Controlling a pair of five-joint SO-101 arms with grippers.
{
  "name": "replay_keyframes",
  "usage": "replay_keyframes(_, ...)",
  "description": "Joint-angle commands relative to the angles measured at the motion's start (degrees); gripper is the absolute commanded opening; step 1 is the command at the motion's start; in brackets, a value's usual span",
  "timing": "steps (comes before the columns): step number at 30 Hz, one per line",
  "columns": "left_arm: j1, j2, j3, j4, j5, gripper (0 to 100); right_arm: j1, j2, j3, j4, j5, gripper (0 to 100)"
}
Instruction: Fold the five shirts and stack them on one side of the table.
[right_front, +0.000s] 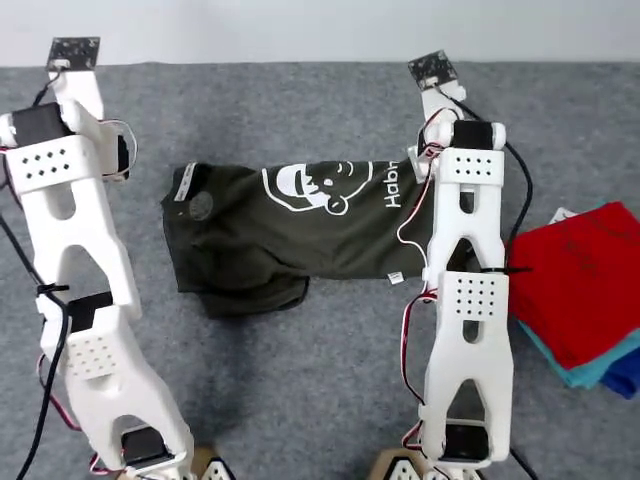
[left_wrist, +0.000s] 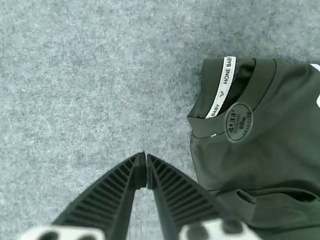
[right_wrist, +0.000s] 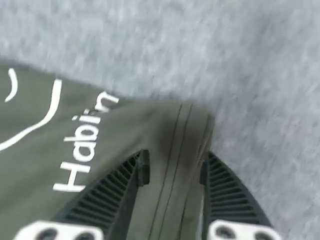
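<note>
Olive shirt (right_front: 270, 240): lies flat, folded in half lengthwise, at the middle of the grey table (right_front: 300, 380). Its collar points to 9 o'clock and its hem to 3 o'clock.
Print on shirt: a white line-drawn face (right_front: 310, 187) on the chest, with white lettering (right_wrist: 82, 145) beside it toward the hem.
Neck labels: a white tape (left_wrist: 222, 87) with dark print runs inside the collar. A round greyish patch (left_wrist: 238, 122) with dark print sits just below it.
Left gripper (left_wrist: 146, 157): its claw is pinched closed, tips touching and holding nothing. It is over bare table, just beside the collar.
Right gripper (right_wrist: 174, 162): its claw is parted narrowly and straddles the stitched hem edge, with cloth lying between the fingers.
Stack: at 3 to 4 o'clock, a folded red shirt (right_front: 575, 280) lies on top. A teal one (right_front: 590, 372) and a blue one (right_front: 625, 378) show beneath it.
</note>
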Motion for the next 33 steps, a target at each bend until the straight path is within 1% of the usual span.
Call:
replay_keyframes(1,0.2,-3.3,-0.1,1.2,0.3,1,0.4,-0.5,-3.1,3.6,0.4,15.8)
replay_keyframes(5,0.2,-3.2,-0.1,1.2,0.3,1,0.6,1.5,-2.9,3.1,0.4,15.8)
replay_keyframes(10,0.2,-3.2,-0.1,1.2,0.3,1,0.6,6.6,-3.1,-1.6,0.4,15.1)
replay_keyframes(11,0.2,-3.2,-0.1,1.2,0.3,1,0.7,7.4,-3.2,-2.5,0.6,13.5)
replay_keyframes(15,0.2,-3.3,1.6,1.2,0.3,1,0.7,7.4,-5.5,-4.8,0.8,0.4)
replay_keyframes(17,0.2,-3.5,3.2,1.2,0.3,1,0.7,7.3,-8.4,-4.8,0.8,2.4)
replay_keyframes(20,0.1,-3.5,4.7,1.2,0.3,1,0.7,7.3,-11.8,-5.4,0.8,2.4)
replay_keyframes(23,0.2,-3.5,4.7,1.2,0.3,1,0.7,7.3,-11.6,-9.2,1.1,2.4)
replay_keyframes(26,0.2,-3.5,4.5,1.2,0.3,1,0.7,7.9,-11.4,-12.4,5.0,2.4)
replay_keyframes(29,0.2,-3.5,4.5,1.2,0.3,1,0.7,9.0,-10.8,-15.8,7.3,2.9)
replay_keyframes(32,0.2,-3.5,4.5,1.2,0.3,1,1.7,9.8,-10.9,-14.9,8.2,3.5)
replay_keyframes(33,0.2,-3.5,4.5,1.2,0.3,1,2.0,9.8,-11.0,-14.0,8.2,5.4)
